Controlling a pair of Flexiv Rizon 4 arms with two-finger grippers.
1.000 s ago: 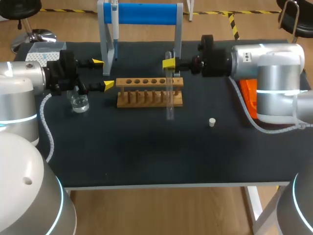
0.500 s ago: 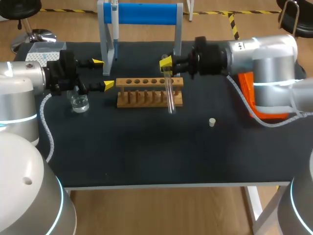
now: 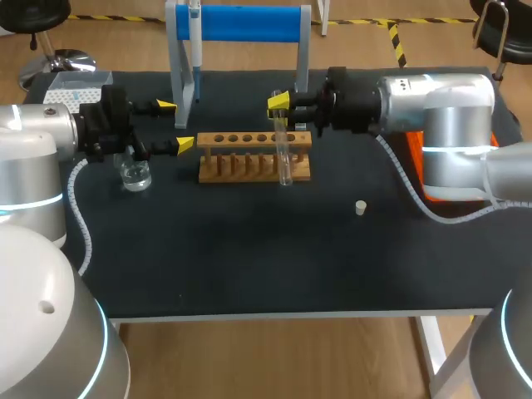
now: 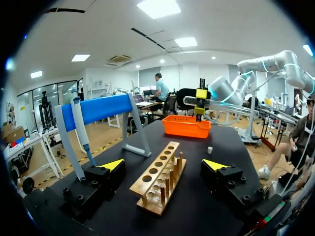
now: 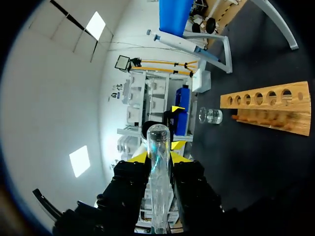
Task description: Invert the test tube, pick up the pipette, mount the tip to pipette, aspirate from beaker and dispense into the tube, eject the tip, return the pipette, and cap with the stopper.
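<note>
Since a second ago the right gripper (image 3: 280, 115) has slid toward nine o'clock on the head view's dial, twelve being the table's (image 3: 249, 258) far edge, and the test tube (image 3: 284, 158) in it has changed its tilt; the left arm has not shifted. Both yellow-tipped fingers are clamped on the tube near its upper end, and the glass hangs down across the three o'clock end of the wooden rack (image 3: 249, 155); whether its lower end touches the rack cannot be made out. In the right wrist view the tube (image 5: 158, 187) runs out between that gripper's (image 5: 157, 157) fingers, with the rack (image 5: 268, 105) and the beaker (image 5: 211, 116) on the table ahead. The left gripper (image 3: 174, 125) hovers at the rack's nine o'clock end, fingers spread wide and holding nothing. From the left wrist view the rack (image 4: 160, 179) lies ahead of the released gripper (image 4: 164, 164). The beaker (image 3: 135, 173) stands under the left wrist, at about eight o'clock from the rack. The pipette (image 3: 195, 41) hangs on the blue-barred stand (image 3: 241, 23) at the rack's eleven o'clock. The white stopper (image 3: 360, 207) sits alone on the table at the rack's four o'clock, well apart from it. An orange tray (image 3: 422, 158) shows partly behind the right arm at three o'clock.
</note>
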